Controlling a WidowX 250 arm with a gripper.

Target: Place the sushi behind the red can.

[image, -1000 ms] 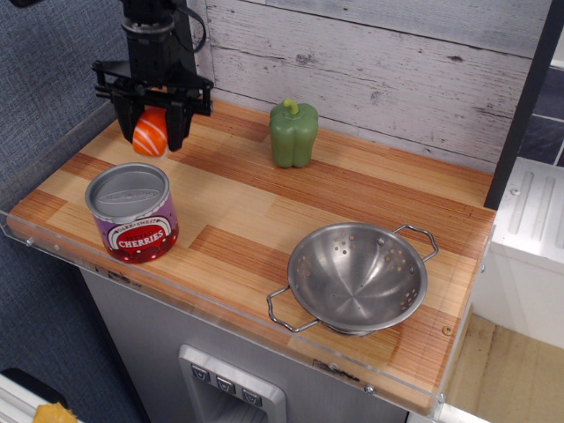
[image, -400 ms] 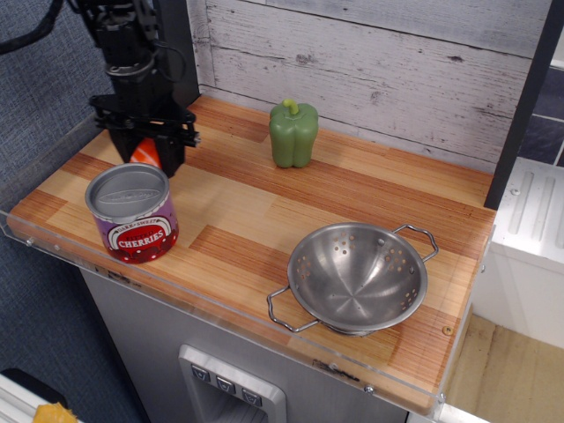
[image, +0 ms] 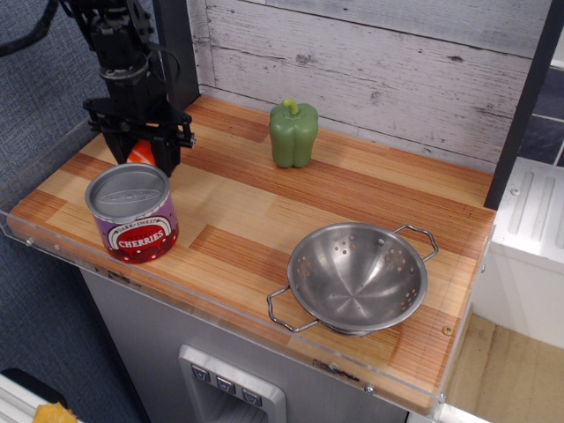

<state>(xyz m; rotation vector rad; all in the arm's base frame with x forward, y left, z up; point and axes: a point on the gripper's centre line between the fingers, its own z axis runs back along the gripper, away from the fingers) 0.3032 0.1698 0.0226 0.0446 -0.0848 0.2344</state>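
The red can (image: 132, 212), with a silver lid and a "CHERRIES" label, stands at the front left of the wooden counter. My black gripper (image: 141, 155) hangs just behind the can, low over the counter. Its jaws are closed on the sushi (image: 141, 156), a small orange block with white stripes, of which only the top part shows between the fingers. The can's rim hides the bottom of the sushi, so I cannot tell whether it touches the counter.
A green bell pepper (image: 293, 133) stands at the back middle near the plank wall. A steel colander (image: 358, 278) with two handles sits at the front right. The counter's left edge (image: 53, 159) runs close beside the gripper.
My gripper has moved left and down with the sushi, from above the counter to just behind the can. The can, pepper and colander have not moved.
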